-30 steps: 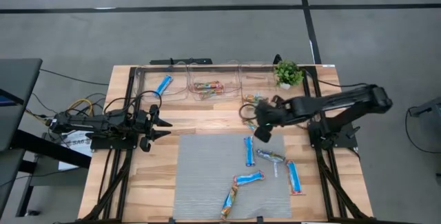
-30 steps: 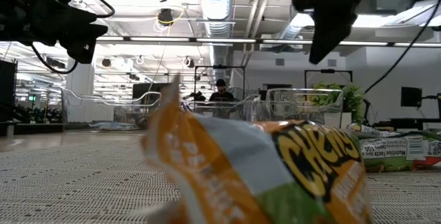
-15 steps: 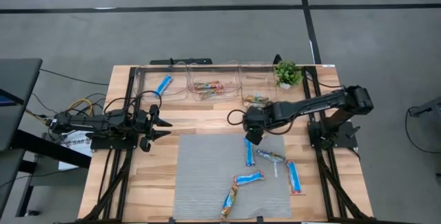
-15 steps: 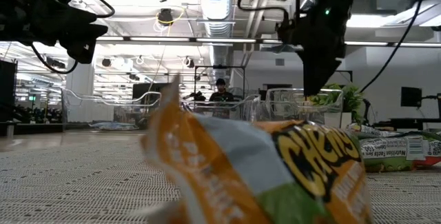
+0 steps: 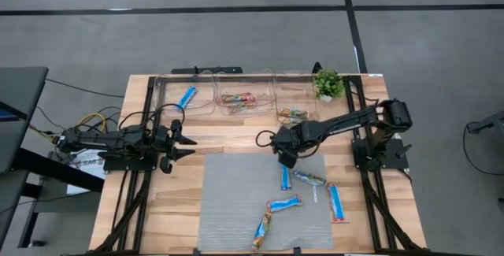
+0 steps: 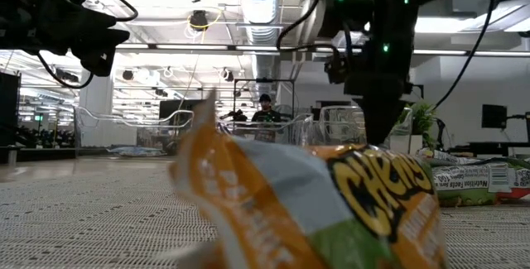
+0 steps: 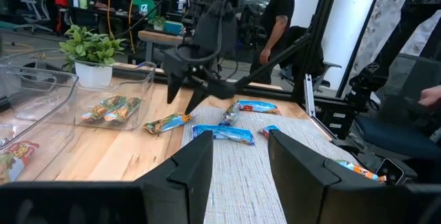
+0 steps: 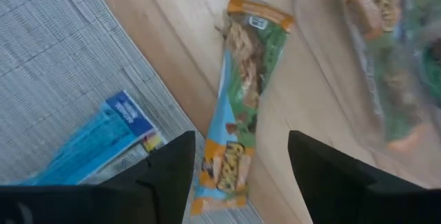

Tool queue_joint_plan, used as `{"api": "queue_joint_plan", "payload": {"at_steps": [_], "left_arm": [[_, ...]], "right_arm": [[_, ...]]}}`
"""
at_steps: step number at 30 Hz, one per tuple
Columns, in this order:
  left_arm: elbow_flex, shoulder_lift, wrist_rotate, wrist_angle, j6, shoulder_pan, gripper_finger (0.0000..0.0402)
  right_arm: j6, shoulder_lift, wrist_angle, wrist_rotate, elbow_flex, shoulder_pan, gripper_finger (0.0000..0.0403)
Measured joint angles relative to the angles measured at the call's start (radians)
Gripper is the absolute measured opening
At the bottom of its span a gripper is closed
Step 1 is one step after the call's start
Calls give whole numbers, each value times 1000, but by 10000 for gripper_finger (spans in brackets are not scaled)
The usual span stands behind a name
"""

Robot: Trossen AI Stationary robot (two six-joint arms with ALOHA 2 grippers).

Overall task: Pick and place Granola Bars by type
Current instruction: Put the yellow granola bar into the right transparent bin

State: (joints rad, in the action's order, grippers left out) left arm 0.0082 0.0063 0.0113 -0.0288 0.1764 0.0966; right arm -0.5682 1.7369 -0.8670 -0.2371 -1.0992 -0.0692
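My right gripper (image 5: 285, 158) (image 8: 238, 182) points steeply down, open, above an orange-green-blue granola bar (image 8: 241, 107) (image 7: 169, 122). That bar lies flat on the wood at the mat's far edge, and the fingers are clear of it. Beside it a blue bar (image 8: 103, 141) (image 5: 284, 176) lies on the grey mat (image 5: 228, 201). More bars lie on the mat: a silvery-green one (image 5: 309, 179), a blue one (image 5: 336, 202) (image 5: 283, 205) and an orange-brown one (image 5: 262, 228) (image 6: 315, 211); another blue one lies on the wood just right of the mat. My left gripper (image 5: 185, 142) (image 7: 241, 162) waits open and level at the left.
Three clear bins stand along the far edge: the left holds a blue bar (image 5: 187, 97), the middle multicoloured bars (image 5: 238, 98), the right silvery-green bars (image 5: 291, 114). A small potted plant (image 5: 329, 84) stands at the far right. People show in the room behind.
My right gripper has come down to just above the bar at the mat's far edge, tipping more steeply downward. The bars lie as before.
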Motion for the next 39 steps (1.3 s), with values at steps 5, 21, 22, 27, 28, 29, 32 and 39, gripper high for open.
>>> {"api": "queue_joint_plan", "payload": {"at_steps": [5,21,22,27,28,29,32,39], "left_arm": [[0,0,0,0,0,0,132],[0,0,0,0,0,0,132],[0,0,0,0,0,0,132],[0,0,0,0,0,0,132],[0,0,0,0,0,0,132],[0,0,0,0,0,0,132],[0,0,0,0,0,0,132],[0,0,0,0,0,0,132]], "right_arm": [[0,1,92,0,65,0,224],[3,-1,164,-7,122,20,165],[3,-1,164,-7,122,20,157],[2,-1,164,-5,122,19,120],[2,-1,164,-5,122,19,115],[2,-1,164,-4,122,19,110],[1,-1,165,-4,122,18,96],[0,-1,164,0,122,11,63]]}}
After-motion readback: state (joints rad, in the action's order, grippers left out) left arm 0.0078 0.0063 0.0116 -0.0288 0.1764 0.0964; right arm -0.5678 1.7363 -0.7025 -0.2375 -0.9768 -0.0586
